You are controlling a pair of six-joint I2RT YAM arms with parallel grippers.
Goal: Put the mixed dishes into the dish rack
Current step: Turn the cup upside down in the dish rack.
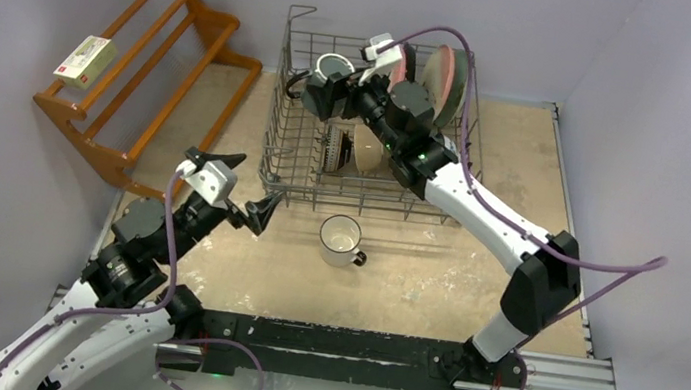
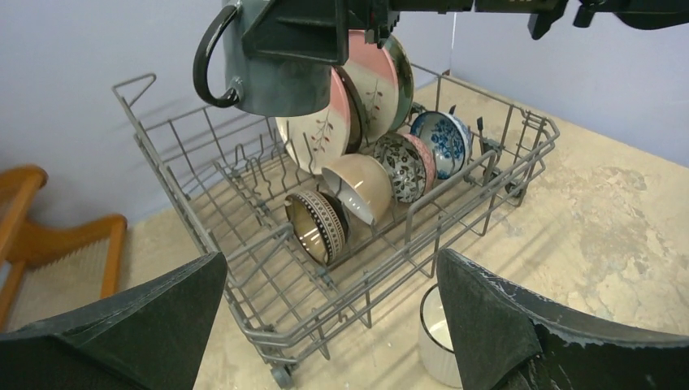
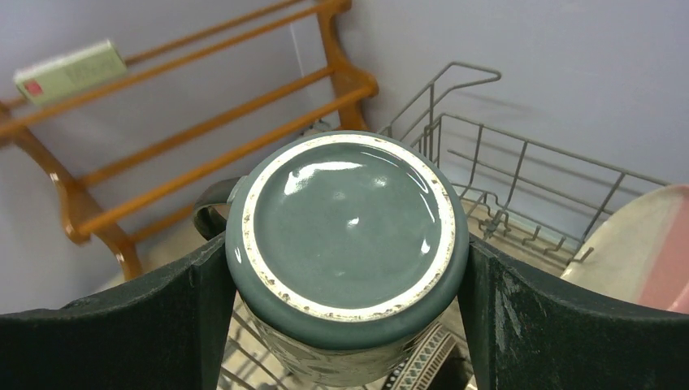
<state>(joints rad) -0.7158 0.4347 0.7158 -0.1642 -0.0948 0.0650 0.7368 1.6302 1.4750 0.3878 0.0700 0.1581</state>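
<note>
Snugly, right fingers around teal mug (base up)

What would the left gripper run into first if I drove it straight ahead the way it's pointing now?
Probably the right gripper or the teal mug it holds, which are straight ahead of the open left gripper. The white mug stands just right of that line, but well below it; depth is unclear.

Readable text: none, nothing came out legible in any view.
Box on the wooden shelf: showed a red patch and some printing on its pale green face, but it was way too small and blurry to make out.
Dark teal mug underside: just glaze and a scuffed ring, no readable stamp.
</note>
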